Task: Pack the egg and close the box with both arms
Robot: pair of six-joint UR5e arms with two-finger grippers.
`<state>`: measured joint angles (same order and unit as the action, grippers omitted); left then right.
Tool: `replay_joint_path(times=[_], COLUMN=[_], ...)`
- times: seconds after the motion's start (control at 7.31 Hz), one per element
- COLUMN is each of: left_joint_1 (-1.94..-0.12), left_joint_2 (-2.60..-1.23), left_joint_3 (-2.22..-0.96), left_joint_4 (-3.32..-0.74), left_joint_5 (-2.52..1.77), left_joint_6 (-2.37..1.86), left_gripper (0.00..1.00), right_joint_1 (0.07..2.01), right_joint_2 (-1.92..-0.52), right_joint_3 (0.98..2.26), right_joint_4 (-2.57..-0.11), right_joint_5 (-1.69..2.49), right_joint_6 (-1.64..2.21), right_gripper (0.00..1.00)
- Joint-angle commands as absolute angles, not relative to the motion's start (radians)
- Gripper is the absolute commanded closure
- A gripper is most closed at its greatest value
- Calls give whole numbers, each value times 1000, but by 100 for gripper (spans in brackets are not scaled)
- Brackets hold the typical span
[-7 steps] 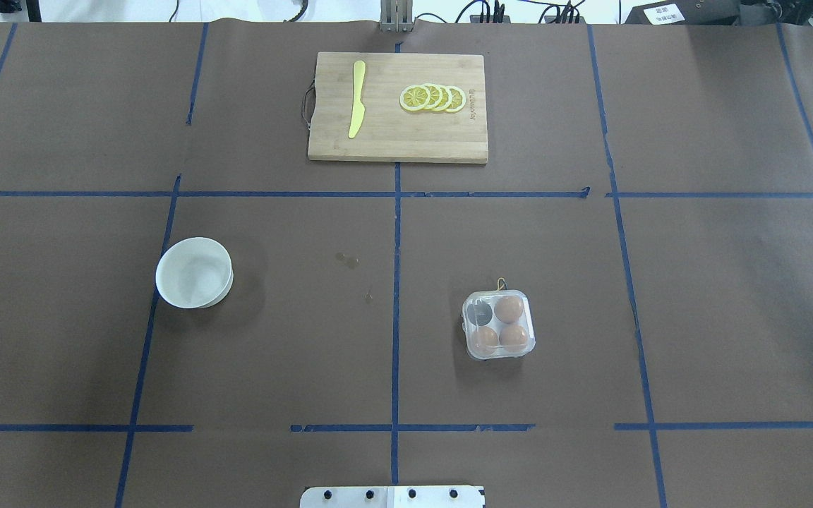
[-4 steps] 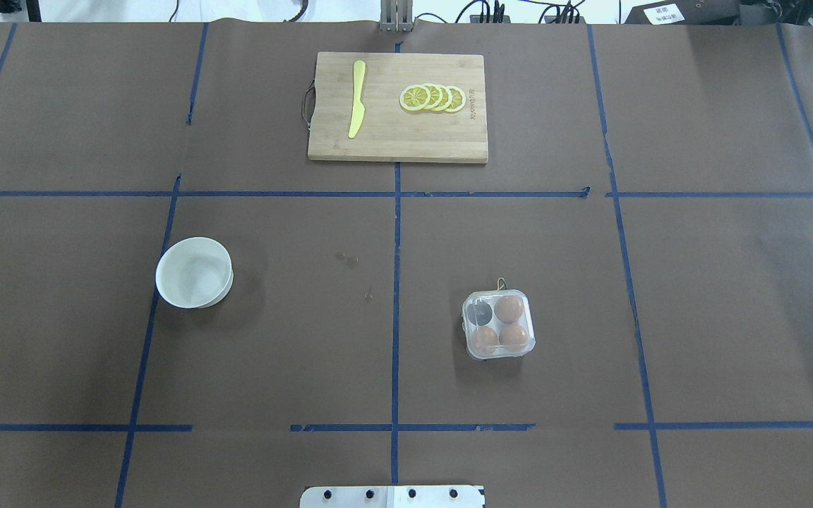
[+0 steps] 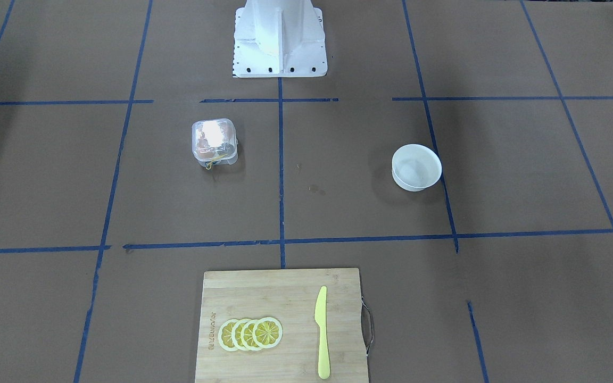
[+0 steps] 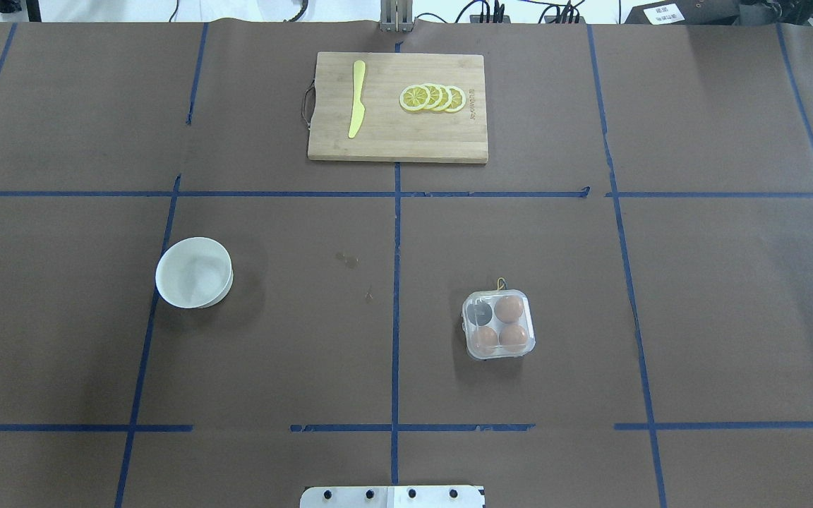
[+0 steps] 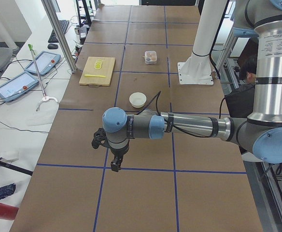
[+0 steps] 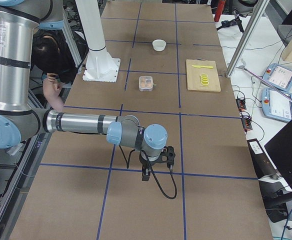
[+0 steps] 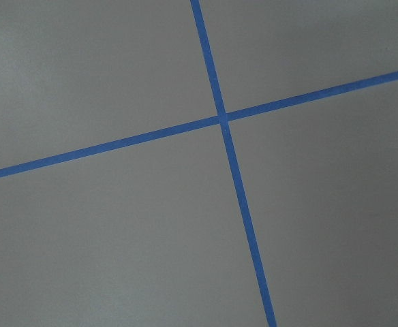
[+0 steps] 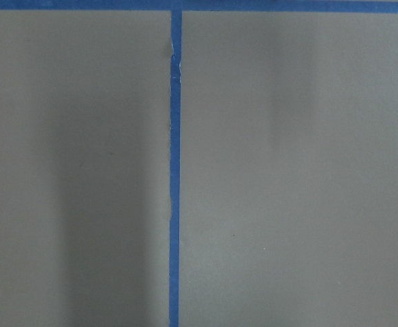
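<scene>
The clear box (image 4: 478,313) stands right of the table's centre line, its lid lying down over the cups and a yellow string at its far edge. Three tan-brown eggs sit inside: one egg (image 4: 509,307) at the back right, two at the front (image 4: 484,340) (image 4: 514,336). The back left cup is dark. From the front-facing view the box (image 3: 214,139) shows glare on its top. My left gripper (image 5: 116,164) hangs over bare table far to the left, my right gripper (image 6: 146,175) far to the right. I cannot tell whether either is open or shut.
A white bowl (image 4: 194,272) stands left of centre with nothing in it. At the far edge lies a wooden cutting board (image 4: 398,141) with a yellow knife (image 4: 356,99) and lemon slices (image 4: 432,98). Blue tape lines cross the brown table cover.
</scene>
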<state>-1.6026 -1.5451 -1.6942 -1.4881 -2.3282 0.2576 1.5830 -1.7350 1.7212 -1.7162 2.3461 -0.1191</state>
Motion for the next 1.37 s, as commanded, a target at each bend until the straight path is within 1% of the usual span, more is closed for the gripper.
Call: replay_joint_path(times=[0.0, 0.14, 1.23], left_joint_1=[-1601, -1601, -1603], left_joint_2=[-1548, -1545, -1554], left_joint_3=[-1692, -1657, -1678], left_joint_4=[-1486, -1486, -1488], left_joint_5=[-2329, -2330, -2329], left_joint_6=[255, 258, 256], left_gripper=[0, 0, 0], right_joint_1=[1621, 1621, 1621], right_joint_2=[-1743, -1741, -1740], right_joint_3=[1753, 1752, 1746], right_joint_4=[-1715, -1715, -1715], right_joint_5=[2347, 2345, 2339], right_joint_6=[-120, -120, -112], right_gripper=[0, 0, 0])
